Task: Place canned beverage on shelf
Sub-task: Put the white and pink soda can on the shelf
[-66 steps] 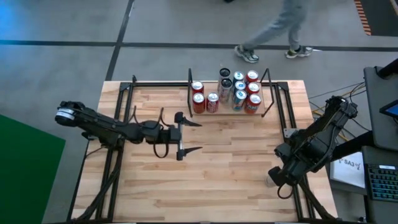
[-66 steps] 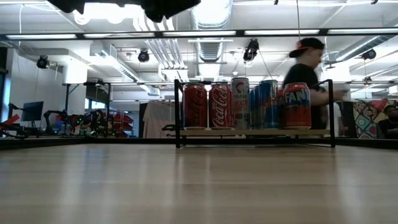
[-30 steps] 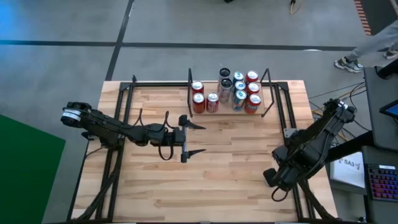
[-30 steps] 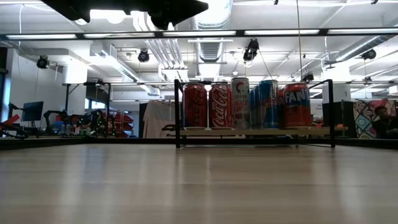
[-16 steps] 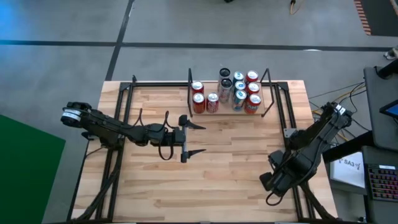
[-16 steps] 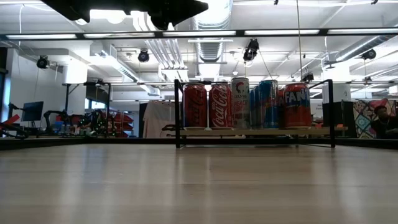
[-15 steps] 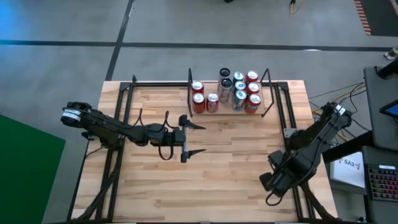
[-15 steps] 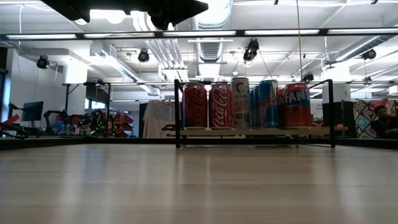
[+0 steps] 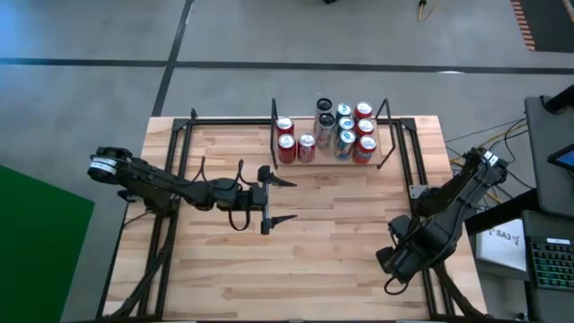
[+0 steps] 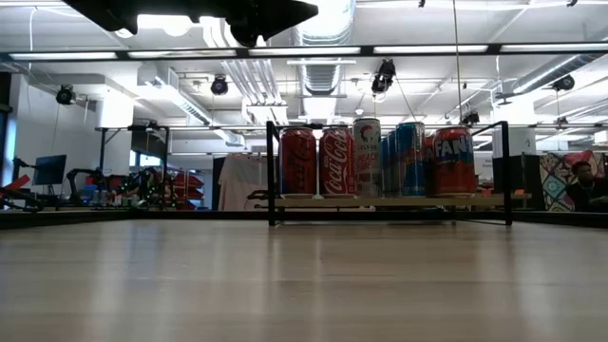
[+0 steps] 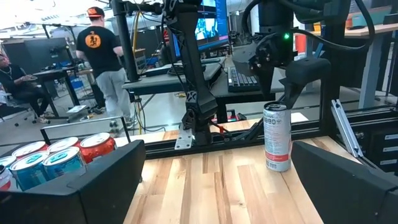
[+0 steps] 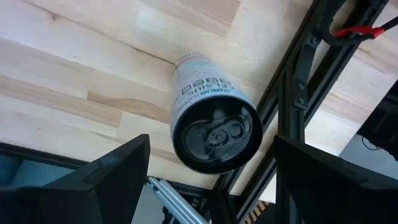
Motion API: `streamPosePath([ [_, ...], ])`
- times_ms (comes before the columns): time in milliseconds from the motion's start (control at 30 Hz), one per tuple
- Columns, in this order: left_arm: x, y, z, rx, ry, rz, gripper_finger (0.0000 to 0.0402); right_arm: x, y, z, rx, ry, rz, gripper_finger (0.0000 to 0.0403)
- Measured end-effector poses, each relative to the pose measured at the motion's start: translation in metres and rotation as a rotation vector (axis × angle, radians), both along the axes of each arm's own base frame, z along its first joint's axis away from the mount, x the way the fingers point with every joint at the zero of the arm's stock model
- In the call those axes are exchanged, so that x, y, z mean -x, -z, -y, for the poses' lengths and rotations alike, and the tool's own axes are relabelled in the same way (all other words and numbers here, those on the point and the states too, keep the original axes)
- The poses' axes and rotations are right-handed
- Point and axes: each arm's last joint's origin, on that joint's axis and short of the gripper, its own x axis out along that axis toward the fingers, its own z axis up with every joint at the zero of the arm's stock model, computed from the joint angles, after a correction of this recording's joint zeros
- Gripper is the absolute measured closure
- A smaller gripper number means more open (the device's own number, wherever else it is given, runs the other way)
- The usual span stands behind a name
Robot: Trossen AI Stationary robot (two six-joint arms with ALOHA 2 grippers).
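Right gripper (image 12: 205, 180) (open, empty) has moved down and hides can (image 12: 211, 124) from overhead.

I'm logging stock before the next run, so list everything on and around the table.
table: one, light wood planks, under both arms
shelf: one, light board in a black frame, table's far edge
red cans: about six, on the shelf, at both ends
blue-and-silver cans: about three, shelf's middle
dark-topped cans: two, shelf's middle, far side
loose can: one, silver-white, upright near the table's near right edge
people: two, one standing in a black shirt, one seated, in the room beyond
left gripper: jaws open, empty, over mid-table
right gripper: jaws open, over the loose can
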Motion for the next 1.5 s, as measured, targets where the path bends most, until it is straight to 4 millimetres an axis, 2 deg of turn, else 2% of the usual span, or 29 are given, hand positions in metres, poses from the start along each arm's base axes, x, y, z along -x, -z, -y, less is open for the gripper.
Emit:
streamPosePath([
  [333, 0.000, 0.000, 0.000, 0.001, 0.000, 0.000, 0.0012, 0.001, 0.013, -0.006, 0.002, -0.009, 0.006, 0.0074],
  [1167, 0.000, -0.001, 0.000, 0.005, 0.000, 0.006, 0.0012, 0.003, 0.050, -0.004, 0.024, -0.021, -0.012, 0.0076],
  [1300, 0.000, -0.001, 0.000, 0.005, -0.001, 0.006, 0.0012, 0.003, 0.052, -0.004, 0.027, -0.021, -0.017, 0.0091],
  [1500, 0.000, -0.001, 0.000, 0.006, -0.001, 0.007, 0.0012, 0.003, 0.052, -0.004, 0.022, -0.021, -0.016, 0.0152],
])
